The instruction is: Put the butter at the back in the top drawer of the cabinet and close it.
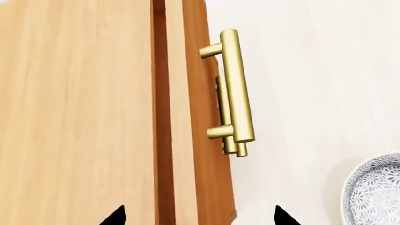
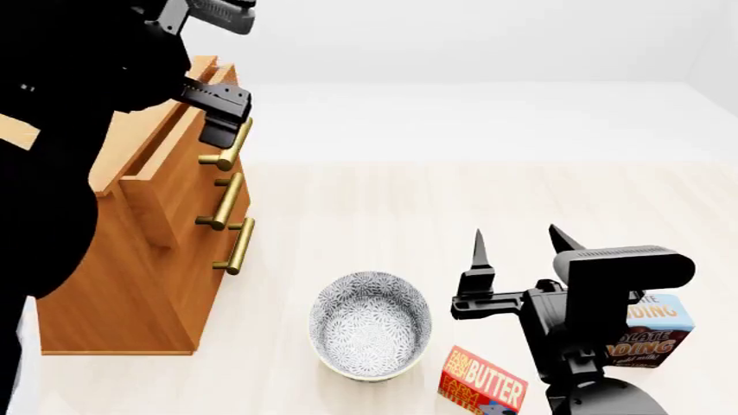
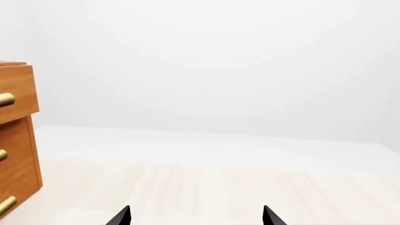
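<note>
Only the head view shows the butter [image 2: 485, 380]: it's lying on the floor at the near edge, just beside the patterned bowl [image 2: 371, 325] and next to the chocolate pudding box [image 2: 652, 333] (half hidden behind the right arm). The left wrist view gets a close look down the top drawer [image 1: 196, 117] front and its brass handle [image 1: 236, 89], pulled out slightly from the cabinet [image 2: 138, 251]. The left gripper [image 2: 219, 121] sits right above that handle, fingertips spread wide with nothing between them. The right gripper [image 2: 519, 246] is wide apart too, empty, hovering over bare floor.
</note>
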Tool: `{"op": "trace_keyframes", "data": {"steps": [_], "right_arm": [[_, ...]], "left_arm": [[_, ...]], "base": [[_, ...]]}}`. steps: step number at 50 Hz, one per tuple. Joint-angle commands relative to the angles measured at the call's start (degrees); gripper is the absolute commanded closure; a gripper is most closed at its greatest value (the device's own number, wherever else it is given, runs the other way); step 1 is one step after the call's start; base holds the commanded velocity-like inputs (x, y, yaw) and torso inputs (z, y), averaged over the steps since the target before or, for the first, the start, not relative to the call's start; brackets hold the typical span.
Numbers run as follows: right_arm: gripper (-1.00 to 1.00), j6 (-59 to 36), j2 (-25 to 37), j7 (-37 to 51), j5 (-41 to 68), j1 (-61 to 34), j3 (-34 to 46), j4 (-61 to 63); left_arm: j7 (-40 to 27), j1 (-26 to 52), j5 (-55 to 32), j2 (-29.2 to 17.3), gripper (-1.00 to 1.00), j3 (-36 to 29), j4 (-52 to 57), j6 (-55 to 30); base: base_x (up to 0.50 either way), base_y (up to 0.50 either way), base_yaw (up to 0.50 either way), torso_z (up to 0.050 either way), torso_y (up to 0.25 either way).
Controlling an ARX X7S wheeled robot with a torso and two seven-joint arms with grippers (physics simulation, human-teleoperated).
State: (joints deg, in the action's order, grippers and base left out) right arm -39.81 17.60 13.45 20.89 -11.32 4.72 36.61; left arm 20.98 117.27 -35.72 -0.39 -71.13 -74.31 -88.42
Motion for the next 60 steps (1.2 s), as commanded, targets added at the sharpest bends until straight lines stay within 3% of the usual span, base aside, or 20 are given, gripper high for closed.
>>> {"op": "trace_keyframes", "data": {"steps": [1,42,60], "right_arm": [[-1.00,0.5,0.2,0.1,0.2,0.0,0.1,-0.5],[-1.00,0.8,1.1,0.9,1.3,0.2,-0.1,-0.4],[-1.00,1.4,1.4,1.1,1.7,0.3,0.0,-0.8]], "left_arm": [[2.2,-2.3,6.6,0.4,-1.00,4.7,-0.6,-0.4],[1.2,-5.9,12.8,0.4,-1.00,12.3,-0.7,-0.7],[-1.9,-7.4,11.8,0.4,-1.00,12.7,-0.6,-0.4]], "base": [[0.00,0.00,0.00,0.000,0.000],[0.00,0.00,0.00,0.000,0.000],[0.00,0.00,0.00,0.000,0.000]]}}
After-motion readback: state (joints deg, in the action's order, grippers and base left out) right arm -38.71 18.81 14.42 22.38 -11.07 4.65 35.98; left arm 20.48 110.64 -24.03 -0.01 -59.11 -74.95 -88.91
